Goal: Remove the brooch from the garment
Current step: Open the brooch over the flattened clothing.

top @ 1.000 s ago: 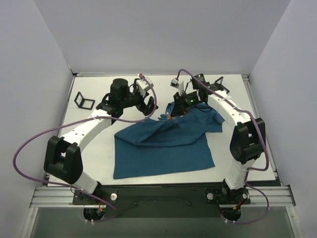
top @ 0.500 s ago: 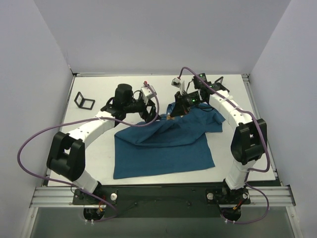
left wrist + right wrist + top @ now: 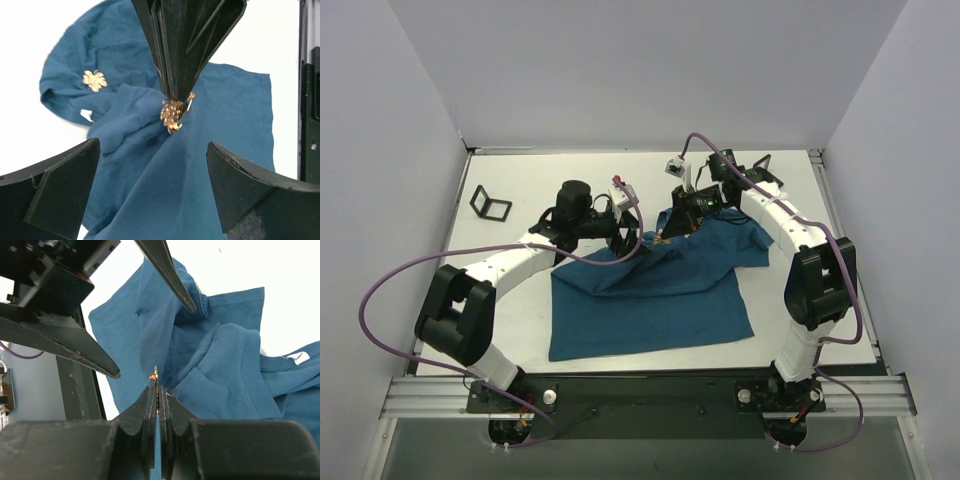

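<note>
Apparently the right tool (image 3: 157,391) pinches the brooch (image 3: 154,375).

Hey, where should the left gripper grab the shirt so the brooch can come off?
Probably the peaked fold of the garment right under the brooch. The right gripper is shut on the brooch with the cloth drawn up to it, so the open left gripper can come in opposite it and close across that fold.

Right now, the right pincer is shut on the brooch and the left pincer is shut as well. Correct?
Not quite: the left pincer is open, its fingers spread wide in the left wrist view. The right pincer is indeed shut on the brooch.
</note>
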Available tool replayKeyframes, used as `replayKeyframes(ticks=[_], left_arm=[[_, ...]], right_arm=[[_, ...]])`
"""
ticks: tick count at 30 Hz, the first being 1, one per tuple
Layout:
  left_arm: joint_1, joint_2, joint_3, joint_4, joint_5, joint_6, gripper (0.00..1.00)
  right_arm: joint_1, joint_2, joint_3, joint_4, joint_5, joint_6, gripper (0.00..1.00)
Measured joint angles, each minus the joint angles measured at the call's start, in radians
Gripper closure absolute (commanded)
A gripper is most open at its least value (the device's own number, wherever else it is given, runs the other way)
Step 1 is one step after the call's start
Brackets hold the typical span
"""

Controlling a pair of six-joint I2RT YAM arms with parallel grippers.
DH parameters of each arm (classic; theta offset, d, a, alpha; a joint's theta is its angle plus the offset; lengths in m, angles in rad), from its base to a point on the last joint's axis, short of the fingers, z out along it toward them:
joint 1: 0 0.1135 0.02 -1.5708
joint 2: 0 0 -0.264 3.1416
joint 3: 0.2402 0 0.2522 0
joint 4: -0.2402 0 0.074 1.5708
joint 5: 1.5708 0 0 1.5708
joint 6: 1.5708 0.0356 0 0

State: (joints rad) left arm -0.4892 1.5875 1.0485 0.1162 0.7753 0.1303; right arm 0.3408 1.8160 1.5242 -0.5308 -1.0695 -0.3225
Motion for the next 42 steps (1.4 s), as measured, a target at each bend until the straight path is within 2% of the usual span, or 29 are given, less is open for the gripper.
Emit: replayKeyframes(ticks=[22, 33, 42], left_arm=[[0.0, 0.0, -0.119, 0.19, 0.026, -0.109, 0.03], [0.001, 0.0, -0.146, 0.311, 0.13, -0.21, 0.03], [0.003, 0.0, -0.159, 0.356, 0.154, -0.233, 0.03]], right_arm=[[0.061, 0.0, 0.0, -0.018, -0.019, -0.005, 1.0], [0.06, 0.007, 0.0, -0.066, -0.013, -0.048, 1.0], [0.072, 0.032, 0.0, -0.078, -0.025, -0.05, 1.0]])
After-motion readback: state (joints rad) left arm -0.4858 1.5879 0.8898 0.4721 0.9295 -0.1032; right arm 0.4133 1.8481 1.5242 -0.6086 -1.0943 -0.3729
